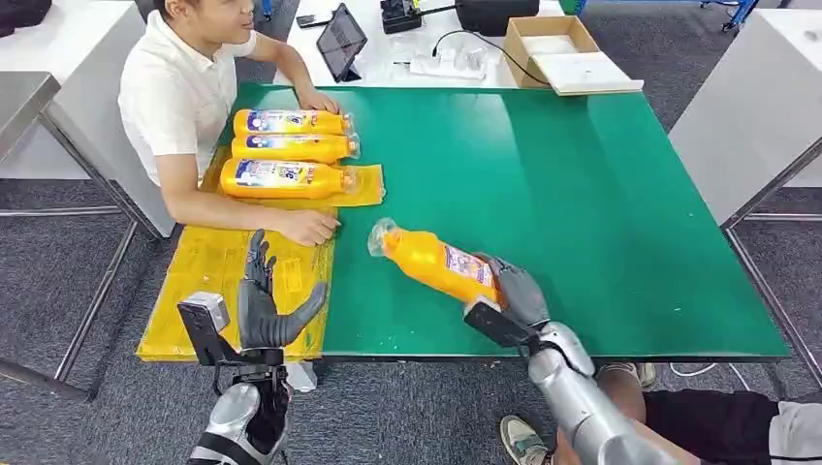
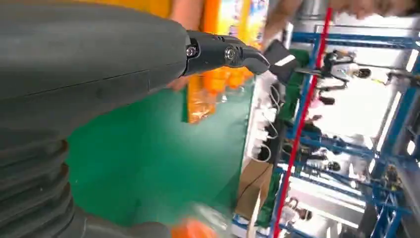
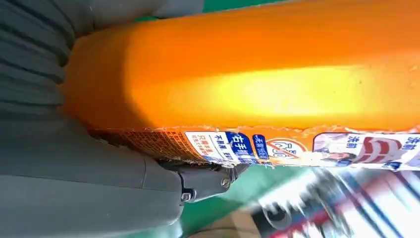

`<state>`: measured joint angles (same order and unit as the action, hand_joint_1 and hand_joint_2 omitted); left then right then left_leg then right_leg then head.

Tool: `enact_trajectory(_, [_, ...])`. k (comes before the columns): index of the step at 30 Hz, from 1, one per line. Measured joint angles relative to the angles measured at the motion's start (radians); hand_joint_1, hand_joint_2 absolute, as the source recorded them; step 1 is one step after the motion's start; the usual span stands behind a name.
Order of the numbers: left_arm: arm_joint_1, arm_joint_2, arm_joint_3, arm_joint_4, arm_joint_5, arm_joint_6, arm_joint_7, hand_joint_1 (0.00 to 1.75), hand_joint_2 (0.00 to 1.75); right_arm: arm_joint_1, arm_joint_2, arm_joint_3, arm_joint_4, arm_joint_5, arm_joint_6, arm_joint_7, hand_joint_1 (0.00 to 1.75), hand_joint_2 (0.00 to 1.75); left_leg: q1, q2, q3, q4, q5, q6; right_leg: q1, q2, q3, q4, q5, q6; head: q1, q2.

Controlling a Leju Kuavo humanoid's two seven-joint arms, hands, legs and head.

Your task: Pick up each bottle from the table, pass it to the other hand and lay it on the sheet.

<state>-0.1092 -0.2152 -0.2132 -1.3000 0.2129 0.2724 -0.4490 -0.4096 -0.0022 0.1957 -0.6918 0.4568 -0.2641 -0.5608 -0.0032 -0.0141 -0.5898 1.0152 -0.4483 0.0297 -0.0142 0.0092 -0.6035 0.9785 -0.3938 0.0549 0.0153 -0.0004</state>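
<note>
Head view, right hand: the right hand (image 1: 519,291) is coming in at the lower right of the frame and is gripping the base end of an orange bottle (image 1: 438,262), its fingers wrapping around the body.
Head view, held bottle: it is lying tilted over the green table (image 1: 582,194), near the middle of the frame, with the clear cap pointing to the upper left; I cannot tell if it is touching the table.
Head view, left hand: the left hand (image 1: 264,295) is standing at the lower left, fingers pointing up and spread apart, holding nothing, over the near end of the yellow sheet (image 1: 194,281).
Head view, laid bottles: three bottles (image 1: 291,150) are lying side by side on the far part of the sheet, at the upper left, caps to the right.
Head view, person: a person (image 1: 184,87) in a white shirt is sitting at the left edge of the table, one hand resting on the sheet just beside the nearest bottle.
Left wrist view: the left hand is showing a dark finger (image 2: 223,52) stretched out over the green table, with nothing in it.
Right wrist view: the orange bottle, with its label, is pressing against the grey palm of the right hand (image 3: 99,178).
</note>
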Motion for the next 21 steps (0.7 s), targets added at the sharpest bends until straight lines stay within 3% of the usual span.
enact_trajectory(3, [0.004, 0.0, -0.002, 0.025, 0.006, -0.013, 0.001, 0.0, 1.75, 0.084, 0.056, -0.014, -0.177, -0.13, -0.048, -0.04, 1.75, 1.75, 0.001, -0.001, -0.003, 0.0, 0.0, 0.0, 0.0, -0.002, -0.003, 0.0, -0.001, -0.001, 0.0, 0.0])
enact_trajectory(8, [0.012, 0.008, -0.04, 0.04, -0.059, -0.108, -0.004, 0.0, 1.75, 0.176, 0.102, -0.015, -0.35, -0.161, -0.093, -0.069, 1.75, 1.75, 0.0, -0.001, -0.008, 0.0, 0.0, 0.0, -0.001, -0.002, -0.007, 0.0, -0.001, -0.001, 0.0, 0.0])
enact_trajectory(21, [0.017, 0.012, -0.154, 0.028, -0.15, -0.186, -0.044, 0.0, 1.75, 0.209, 0.159, 0.069, -0.354, -0.149, -0.019, -0.083, 1.75, 1.75, -0.001, -0.001, -0.009, 0.0, 0.0, 0.0, -0.002, -0.002, -0.008, 0.0, -0.001, 0.0, 0.0, 0.0])
